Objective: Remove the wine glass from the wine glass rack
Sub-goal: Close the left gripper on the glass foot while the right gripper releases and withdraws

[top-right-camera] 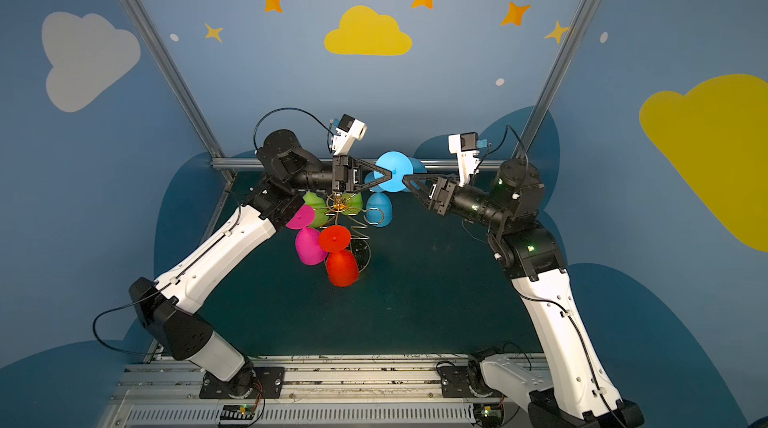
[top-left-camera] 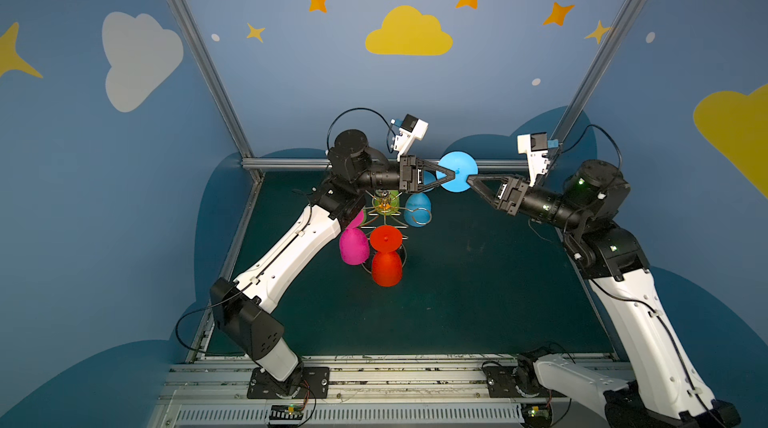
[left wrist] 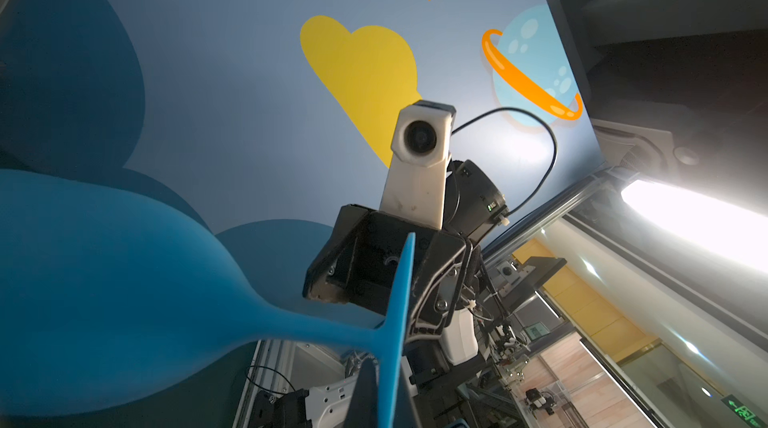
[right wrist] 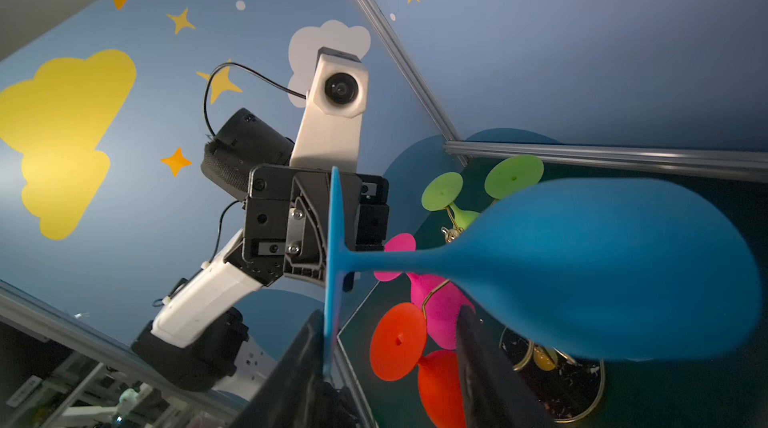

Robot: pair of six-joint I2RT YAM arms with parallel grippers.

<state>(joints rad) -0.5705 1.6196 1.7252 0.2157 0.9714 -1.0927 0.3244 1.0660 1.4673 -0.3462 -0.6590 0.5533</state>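
While left end effector (top-left-camera: 452, 173) pinched the matte blue wine glass (top-left-camera: 457, 162) mid-air, right end effector (top-left-camera: 471, 181) stood spread: handover step; next likely right re-gripping it as left lets go.

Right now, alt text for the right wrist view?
A blue wine glass is held sideways, its edge-on foot pinched by the left gripper. The right gripper stands open around that foot; red, pink and green glasses hang on the rack behind.
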